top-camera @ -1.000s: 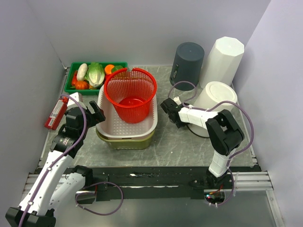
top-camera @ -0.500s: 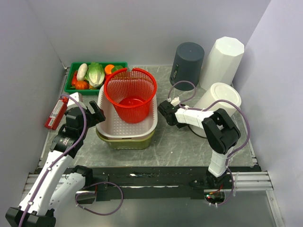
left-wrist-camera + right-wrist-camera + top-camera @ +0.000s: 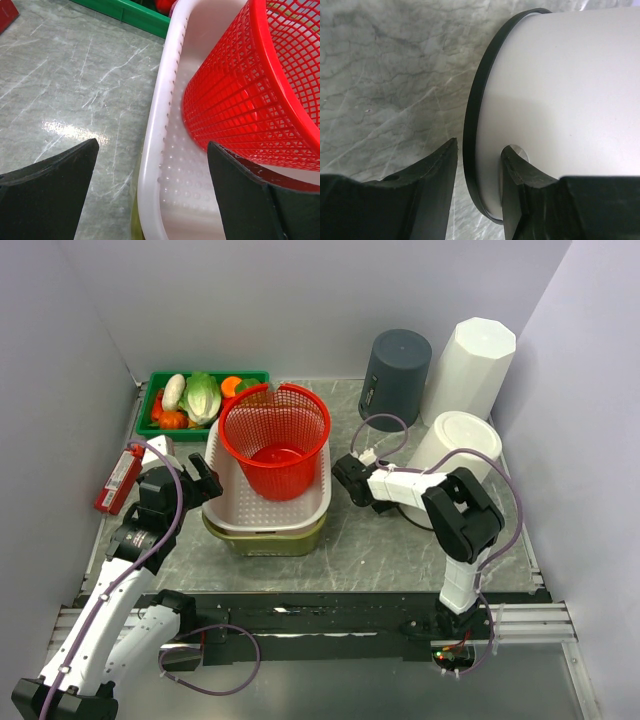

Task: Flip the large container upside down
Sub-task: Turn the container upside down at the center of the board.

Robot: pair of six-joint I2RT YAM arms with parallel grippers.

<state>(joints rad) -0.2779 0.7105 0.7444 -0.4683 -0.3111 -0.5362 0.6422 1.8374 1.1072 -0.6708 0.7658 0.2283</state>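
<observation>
A large white basin (image 3: 318, 502) sits on an olive tub (image 3: 268, 543) at table centre and holds a red mesh basket (image 3: 276, 438). My left gripper (image 3: 204, 480) is open and astride the basin's left rim (image 3: 152, 165): one finger is over the table, the other inside next to the red basket (image 3: 250, 95). My right gripper (image 3: 346, 476) is open a little, right of the basin. In the right wrist view its fingertips (image 3: 480, 145) frame the black rim (image 3: 470, 120) of a round white bin (image 3: 560, 85). I cannot tell whether they touch it.
The round white bin (image 3: 458, 445) stands at the right. A tall white faceted bin (image 3: 470, 365) and a dark grey bin (image 3: 396, 375) stand at the back right. A green tray of vegetables (image 3: 200, 400) is at the back left, with a red packet (image 3: 118, 480) by the left wall.
My right gripper has moved a little to the left, towards the basin, and its elbow has followed. The left arm and the basin have not moved.
</observation>
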